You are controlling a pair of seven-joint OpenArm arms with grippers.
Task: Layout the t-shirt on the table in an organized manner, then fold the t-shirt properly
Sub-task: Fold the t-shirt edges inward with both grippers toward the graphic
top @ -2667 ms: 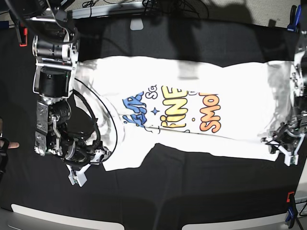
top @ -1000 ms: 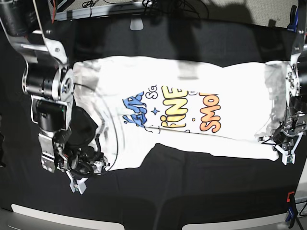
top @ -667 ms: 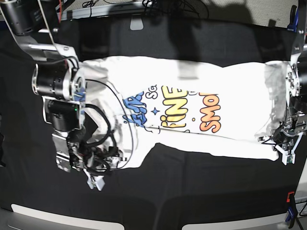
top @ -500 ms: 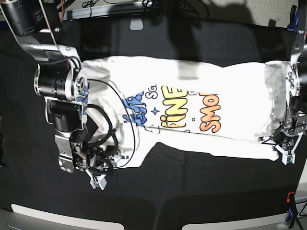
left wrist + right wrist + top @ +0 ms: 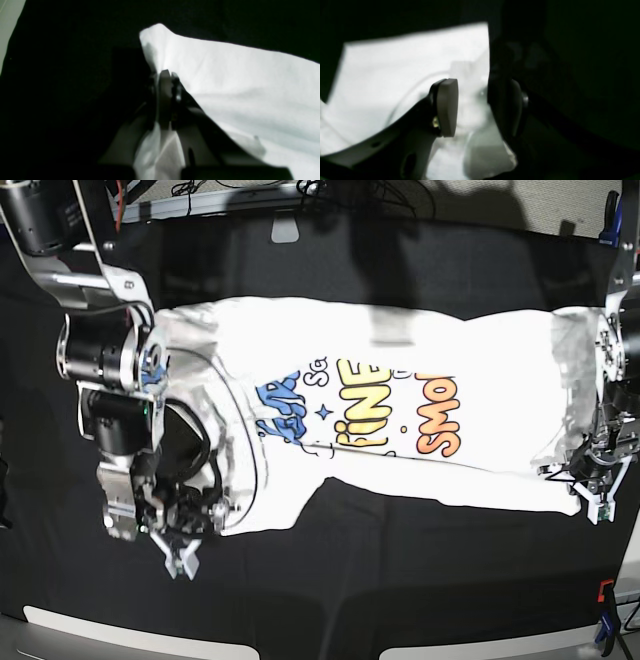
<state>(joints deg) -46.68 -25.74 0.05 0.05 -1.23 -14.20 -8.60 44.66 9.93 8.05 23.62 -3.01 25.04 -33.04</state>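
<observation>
The white t-shirt (image 5: 400, 380) lies lengthwise across the black table (image 5: 400, 580) with its blue, yellow and orange print facing up. At the right end, my left gripper (image 5: 592, 502) is shut on the shirt's lower corner. The left wrist view shows its closed tips (image 5: 167, 75) pinching a fold of the white t-shirt (image 5: 237, 80). At the left end, my right gripper (image 5: 183, 558) sits at the shirt's lower left edge. In the right wrist view, the right gripper (image 5: 480, 105) is open, straddling bunched white t-shirt (image 5: 395, 75) cloth, with the fingers (image 5: 447, 107) apart.
A blue clamp (image 5: 610, 225) grips the table's far right corner and an orange and blue clamp (image 5: 605, 615) the near right one. A white tag (image 5: 285, 230) lies at the back edge. Black cloth stretches in front of the shirt.
My right arm swung right along the shirt's lower left edge, then came back left; its jaws closed partway and reopened. The left arm stayed still.
</observation>
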